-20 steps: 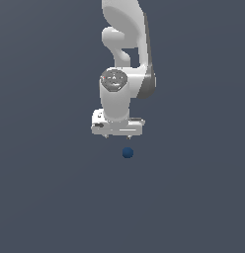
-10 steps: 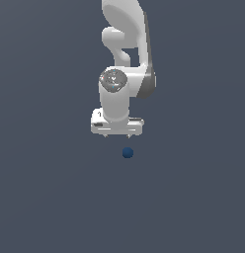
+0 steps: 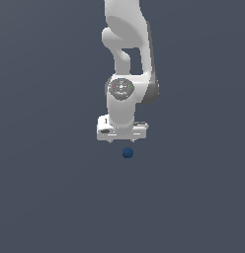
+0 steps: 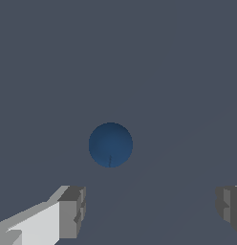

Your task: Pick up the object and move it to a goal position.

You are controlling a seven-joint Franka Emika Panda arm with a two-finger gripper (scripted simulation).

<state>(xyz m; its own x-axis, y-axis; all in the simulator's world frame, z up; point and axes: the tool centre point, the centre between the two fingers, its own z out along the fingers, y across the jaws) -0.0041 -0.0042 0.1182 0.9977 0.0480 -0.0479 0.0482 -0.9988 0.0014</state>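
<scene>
A plain grey-blue surface (image 3: 45, 197) fills both views, with no edge or corner showing in either, so nothing can be placed against its borders

The white arm (image 3: 128, 59) comes down from the top middle of the exterior view, bends at a round joint cap with small coloured marks, and ends in a wide white gripper (image 3: 122, 141) body pointing straight down at the surface

In the wrist view the gripper (image 4: 151, 210) stands wide open: one grey fingertip (image 4: 72, 210) on its white finger shows at one side and the other grey fingertip sits at the opposite edge, with bare surface between them and nothing held

The dark blue ball (image 3: 127, 152) lies on the surface just below the gripper in the exterior view, a shade toward the exterior view's right of the gripper's middle, and apart from it. In the wrist view the ball (image 4: 111, 144) sits near the picture's centre, smooth and round, clear of both fingertips and much narrower than the gap between them
</scene>
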